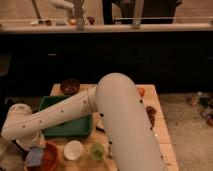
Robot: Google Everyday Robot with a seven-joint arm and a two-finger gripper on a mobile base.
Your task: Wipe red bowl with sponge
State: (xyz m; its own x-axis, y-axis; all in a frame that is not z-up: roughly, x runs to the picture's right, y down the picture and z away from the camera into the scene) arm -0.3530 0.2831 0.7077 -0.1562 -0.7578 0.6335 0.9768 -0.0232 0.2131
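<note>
The red bowl (pixel 49 158) stands at the front left corner of the wooden table (pixel 155 131). A pale blue-grey sponge (pixel 34 156) is held over its left side. My gripper (pixel 31 144) is at the end of the white arm (pixel 75 112), directly above the bowl's left rim and holding the sponge. The wrist hides most of the gripper.
A green tray (pixel 67 127) lies behind the red bowl. A dark brown bowl (pixel 70 86) stands at the back left. A white cup (pixel 73 149) and a green cup (pixel 96 150) stand right of the red bowl. Small orange (pixel 141 91) and dark items (pixel 150 111) lie at right.
</note>
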